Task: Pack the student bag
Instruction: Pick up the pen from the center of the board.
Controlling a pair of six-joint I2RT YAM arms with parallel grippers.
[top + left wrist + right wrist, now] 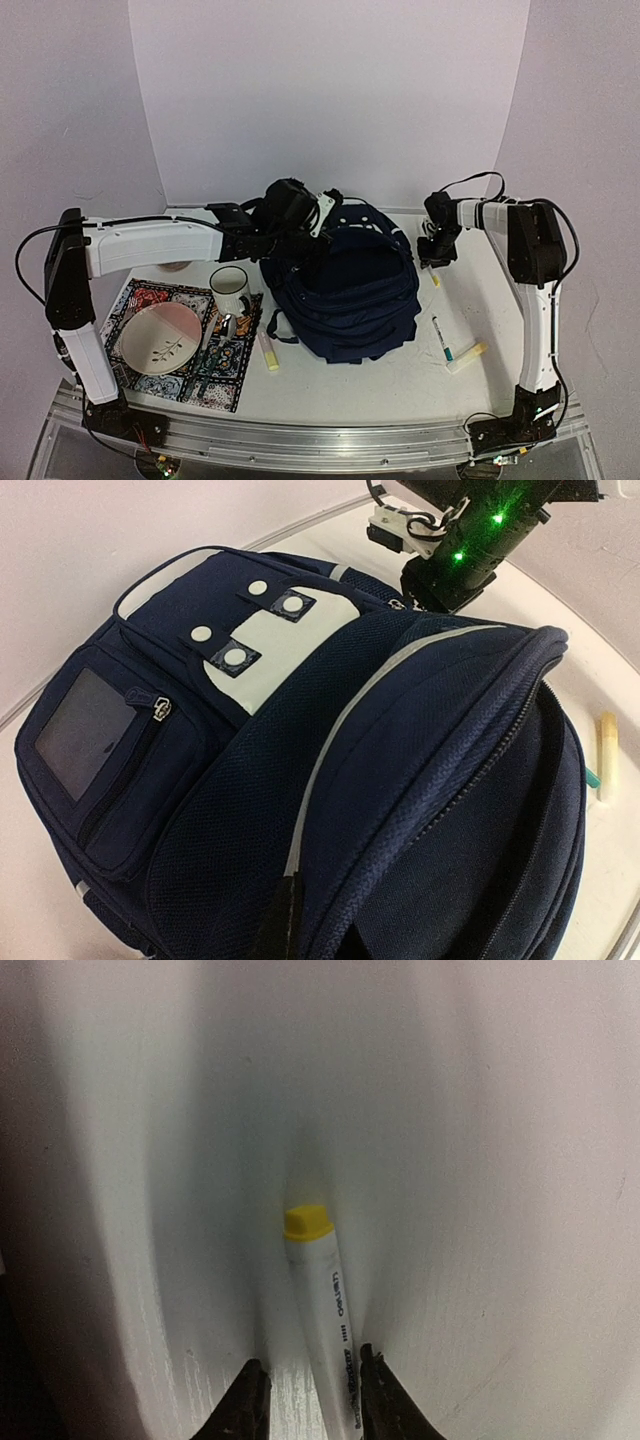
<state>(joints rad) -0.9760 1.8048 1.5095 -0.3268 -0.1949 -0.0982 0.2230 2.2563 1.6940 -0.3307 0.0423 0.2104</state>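
Note:
The student bag (350,290) lies in the middle of the table, navy with a white stripe; in the left wrist view (250,780) it fills the frame, its main zip gaping at the right. My left gripper (300,228) is at the bag's upper left edge; its dark fingertips (275,925) pinch the striped flap. My right gripper (437,252) points down at the table right of the bag, open, its fingers (375,1395) on either side of a white marker with a yellow cap (320,1300) that lies flat and touches the right finger.
A patterned placemat (225,385) at the front left holds a pink plate (157,336), a spoon and a white mug (229,288). A yellow highlighter (268,352) lies beside the mat. A green-capped pen (443,338) and another yellow highlighter (467,356) lie at the front right.

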